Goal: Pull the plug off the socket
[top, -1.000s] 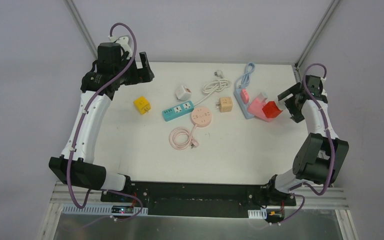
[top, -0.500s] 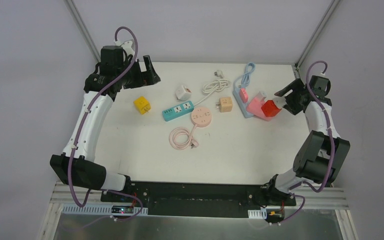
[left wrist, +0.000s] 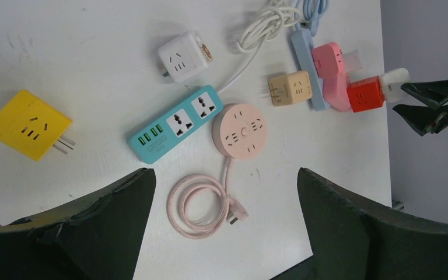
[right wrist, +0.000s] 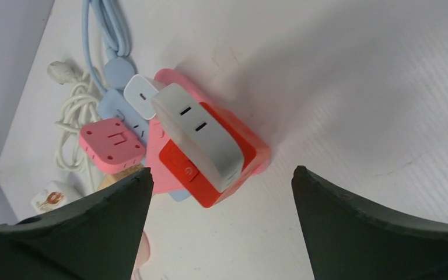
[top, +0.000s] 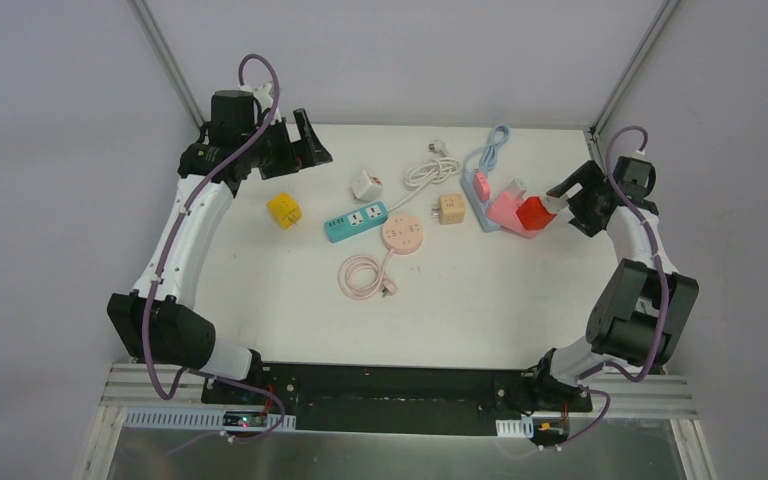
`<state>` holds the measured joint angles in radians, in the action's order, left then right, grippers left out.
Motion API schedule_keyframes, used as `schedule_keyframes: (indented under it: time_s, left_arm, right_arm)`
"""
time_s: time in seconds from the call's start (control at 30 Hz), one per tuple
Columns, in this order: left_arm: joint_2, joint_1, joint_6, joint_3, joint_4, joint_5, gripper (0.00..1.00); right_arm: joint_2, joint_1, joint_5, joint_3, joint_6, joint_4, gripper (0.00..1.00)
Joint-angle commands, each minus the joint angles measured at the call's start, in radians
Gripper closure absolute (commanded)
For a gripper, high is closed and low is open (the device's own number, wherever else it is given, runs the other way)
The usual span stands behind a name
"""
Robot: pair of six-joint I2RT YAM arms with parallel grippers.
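Nearer than 1 second ago, right claw (left wrist: 401, 98) gapes empty beside the grey-white rectangular plug (right wrist: 198, 137), still seated in the red cube socket (right wrist: 184, 175) by the pale-blue power strip (left wrist: 301, 49); pull not begun.

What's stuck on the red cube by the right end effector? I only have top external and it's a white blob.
Observer: In the right wrist view it's a white adapter with two slots in its face, seated on the red cube.
Operator: Right end effector on it?
Observer: No. The right end effector is open, with the white adapter at its fingertips and no grip on it.
Operator: Anything else on the blue strip?
Observer: A small white charger with one oval port is plugged in next to the pink cube.
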<state>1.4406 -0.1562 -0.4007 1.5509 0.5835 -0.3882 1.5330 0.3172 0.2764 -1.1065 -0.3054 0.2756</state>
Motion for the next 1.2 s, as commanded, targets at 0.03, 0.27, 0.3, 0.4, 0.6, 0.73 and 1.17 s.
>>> schedule_keyframes:
  time_s: [0.03,0.27,0.3,0.4,0.6,0.73,1.17]
  left_arm:
    - [0.008,0.0,-0.011,0.029,-0.021,-0.033,0.06]
    - [0.032,-0.001,-0.027,0.05,-0.017,-0.053,0.06]
    - [0.035,-0.003,-0.032,0.05,-0.018,-0.057,0.07]
    - [0.042,-0.01,-0.043,0.047,-0.023,-0.059,0.07]
    - [0.081,-0.036,-0.085,0.062,-0.028,-0.065,0.07]
    - [0.135,-0.083,-0.133,0.081,-0.035,-0.048,0.08]
    - [0.372,-0.329,-0.286,0.198,-0.141,0.008,0.1]
  right_arm:
    - [0.061,0.009,-0.08,-0.064,0.062,-0.011,0.06]
    - [0.173,0.011,0.219,-0.181,0.149,0.004,0.16]
    - [0.17,0.011,0.236,-0.181,0.152,0.0,0.2]
    - [0.145,0.005,0.19,-0.167,0.139,0.013,0.36]
    - [0.058,-0.044,0.029,-0.085,0.13,0.027,0.66]
    - [-0.002,-0.091,-0.045,-0.014,0.111,0.006,0.87]
    - [-0.439,-0.242,-0.268,0.251,-0.047,0.231,0.95]
